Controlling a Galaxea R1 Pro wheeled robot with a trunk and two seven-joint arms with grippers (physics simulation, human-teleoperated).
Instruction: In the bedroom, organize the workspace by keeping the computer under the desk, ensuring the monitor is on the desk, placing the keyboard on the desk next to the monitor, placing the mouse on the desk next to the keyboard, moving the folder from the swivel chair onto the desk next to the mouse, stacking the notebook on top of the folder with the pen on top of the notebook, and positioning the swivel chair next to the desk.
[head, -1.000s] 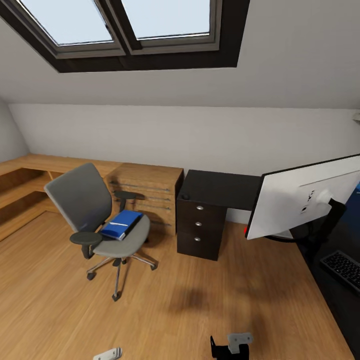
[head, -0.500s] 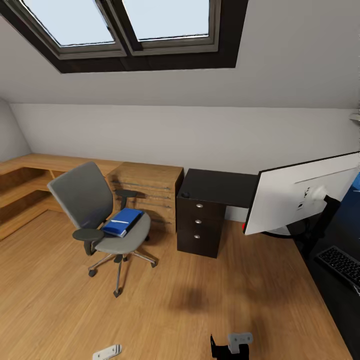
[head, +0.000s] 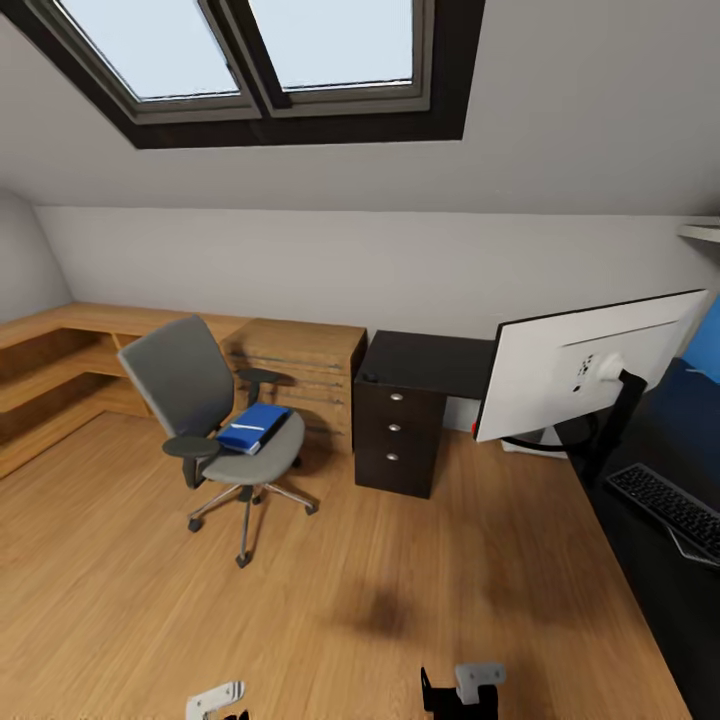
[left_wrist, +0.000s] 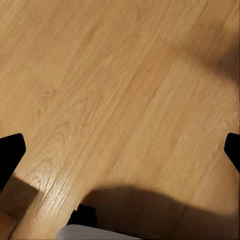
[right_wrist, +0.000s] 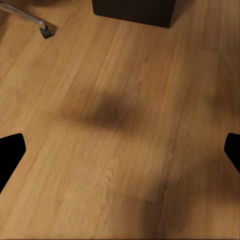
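Two sets of fingers, left (left_wrist: 120, 150) and right (right_wrist: 120, 150), are spread wide over bare wood floor (head: 400, 620), nothing held. At 3 o'clock the keyboard (head: 668, 506) lies on the bench (head: 690, 420), with the monitor (head: 585, 375) just behind it. At 10 o'clock the chair (head: 215, 420) stands well apart from the bench, the folder (head: 254, 427) lying on its seat. Black drawers (head: 398, 440) stand between them.

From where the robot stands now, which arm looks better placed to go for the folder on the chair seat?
Left, tentatively. The folder lies on the swivel chair toward the left of the head view, the left arm's side. Both grippers are open over bare wood floor, so neither is within reach yet; the base must drive closer first.
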